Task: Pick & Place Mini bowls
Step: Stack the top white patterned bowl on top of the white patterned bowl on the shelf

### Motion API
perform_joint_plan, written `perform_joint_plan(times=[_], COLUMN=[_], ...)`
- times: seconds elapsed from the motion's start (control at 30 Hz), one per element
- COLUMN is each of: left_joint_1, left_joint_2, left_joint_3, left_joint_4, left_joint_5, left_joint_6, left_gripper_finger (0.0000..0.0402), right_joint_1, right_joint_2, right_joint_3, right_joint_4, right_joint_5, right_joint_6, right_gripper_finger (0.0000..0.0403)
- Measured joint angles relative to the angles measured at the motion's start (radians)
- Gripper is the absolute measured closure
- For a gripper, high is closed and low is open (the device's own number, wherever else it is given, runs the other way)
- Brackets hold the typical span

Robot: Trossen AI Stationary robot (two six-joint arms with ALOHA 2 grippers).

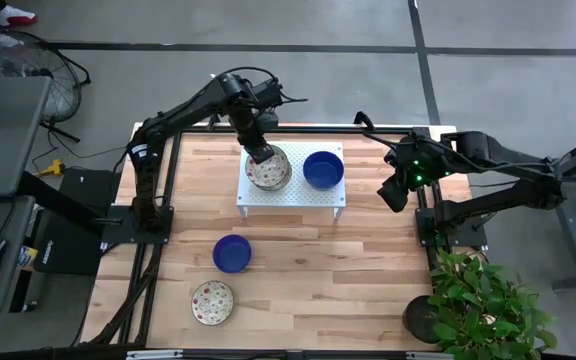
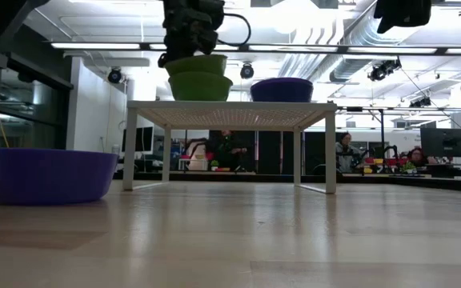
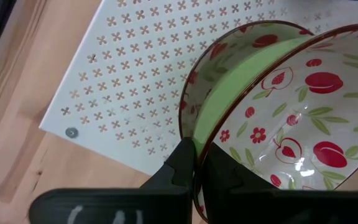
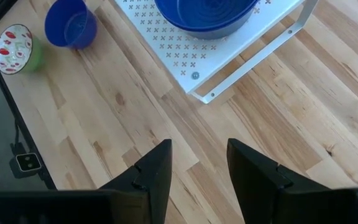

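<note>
A white perforated rack (image 1: 293,192) stands at the table's far middle. On it sit a blue mini bowl (image 1: 323,168) and a cream patterned mini bowl with a green outside (image 2: 201,86). A second patterned bowl (image 3: 303,118) is nested in that one's mouth, and my left gripper (image 1: 260,150) is shut on it from above. Another blue bowl (image 1: 232,253) and another patterned bowl (image 1: 212,302) rest on their bases on the wood nearer the front. My right gripper (image 4: 197,165) hangs open over bare wood to the right of the rack. My left gripper pinches the upper patterned bowl's rim (image 3: 205,146), one finger (image 3: 180,163) on the green outer wall and the other finger (image 3: 229,180) inside. The fingers come from above, pointing steeply down. The bowl stays mouth up, its lower part inside the bowl beneath; whether it rests there I cannot tell.
Black frame posts stand along the table's left edge (image 1: 148,200). A potted plant (image 1: 483,300) stands at the near right corner. Bare wood lies between the rack and the front bowls and across the right half of the table.
</note>
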Motion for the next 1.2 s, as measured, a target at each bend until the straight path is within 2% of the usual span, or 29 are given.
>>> perform_joint_plan(times=[0.97,1.07,1.2], left_joint_1=[-0.020,-0.020,-0.020], left_joint_2=[0.026,0.026,0.026], left_joint_3=[0.000,0.000,0.000], left_joint_4=[0.035,0.034,0.034], left_joint_5=[-0.020,-0.018,-0.018], left_joint_6=[0.028,0.041,0.051], left_gripper_finger=[0.0391,0.0380,0.0344], right_joint_1=[0.000,0.000,0.000], right_joint_2=[0.000,0.000,0.000], right_joint_3=[0.000,0.000,0.000], right_joint_4=[0.000,0.000,0.000], right_joint_5=[0.001,0.000,-0.001], right_joint_6=[0.000,0.000,0.000], right_gripper_finger=[0.0261,0.0261,0.0260])
